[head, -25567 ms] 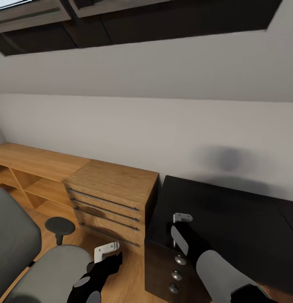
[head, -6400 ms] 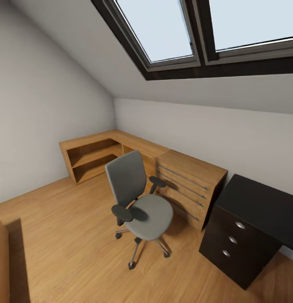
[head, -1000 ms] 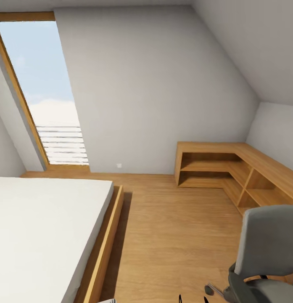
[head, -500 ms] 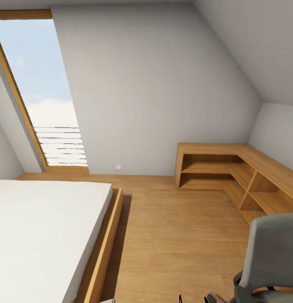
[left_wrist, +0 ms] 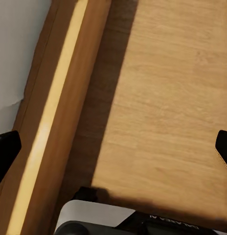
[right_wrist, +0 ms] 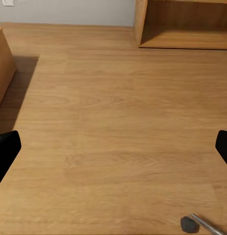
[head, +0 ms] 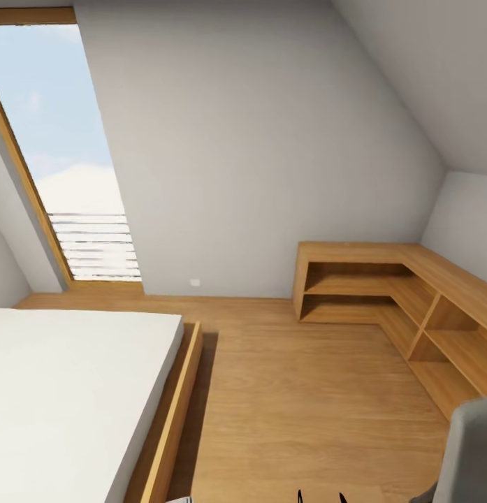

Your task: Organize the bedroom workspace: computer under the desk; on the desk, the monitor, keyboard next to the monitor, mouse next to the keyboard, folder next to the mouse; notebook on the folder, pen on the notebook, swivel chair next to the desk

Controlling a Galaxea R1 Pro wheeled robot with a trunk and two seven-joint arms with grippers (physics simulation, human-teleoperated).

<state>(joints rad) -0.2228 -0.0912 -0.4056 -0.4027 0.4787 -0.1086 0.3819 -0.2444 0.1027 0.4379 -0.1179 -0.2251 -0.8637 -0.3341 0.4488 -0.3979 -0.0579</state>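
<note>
Room: attic bedroom with pale grey sloped walls, a tall slanted window with a wooden frame at the left, and a light wood plank floor.
Bed: one low bed with a white mattress and a wooden frame, at the lower left of the head view; its long wooden side rail runs toward the window wall and also shows in the left wrist view.
Shelf unit: one low L-shaped wooden shelf unit in the far right corner, one arm along the back wall, the other along the right wall.
Swivel chair: one grey-backed office chair, only an edge of its back showing at the lower right corner of the head view; which way it faces I cannot tell. One dark caster on a chrome leg lies on the floor in the right wrist view.
Chair to grippers: the caster is near the right gripper, below it on the floor, not touching.
Left gripper: black fingertips at opposite edges, spread wide, nothing between them; floor and bed rail beneath.
Right gripper: fingertips likewise wide apart, holding nothing, over bare floor.
</note>
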